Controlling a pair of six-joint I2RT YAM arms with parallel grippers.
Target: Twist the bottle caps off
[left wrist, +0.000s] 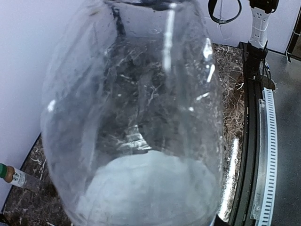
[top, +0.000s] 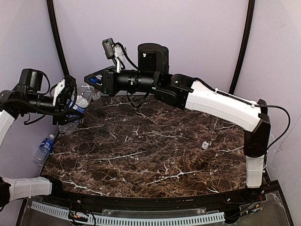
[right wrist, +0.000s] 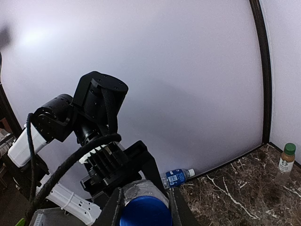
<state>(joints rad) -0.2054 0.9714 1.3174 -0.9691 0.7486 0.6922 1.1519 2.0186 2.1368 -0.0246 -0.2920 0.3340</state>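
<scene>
Bottle caps: one is being worked now. The clear blue-labelled bottle [top: 81, 104] hangs tilted above the counter [top: 141, 155], at upper left of the top view. Its body runs through my left gripper [top: 66, 101]. The left wrist view is filled with clear plastic, so I cannot tell whether that gripper presses the bottle or only stands around it. My right gripper [right wrist: 144, 209] reaches across to the neck. In its wrist view the fingers sit closed on either side of the blue cap [right wrist: 143, 213], which is on the bottle. Done so far: there is a white cap [top: 205, 145] at right, but I cannot tell whether it is on a bottle or off one, so I cannot tell whether any bottle is already open. Left to do: the blue cap; the white cap at right, if it is still on a bottle; the second blue-labelled bottle [top: 43, 149], lying at the counter's left edge with its cap on; and the brownish bottle [right wrist: 286, 161], upright at far right of the right wrist view, green cap on.
</scene>
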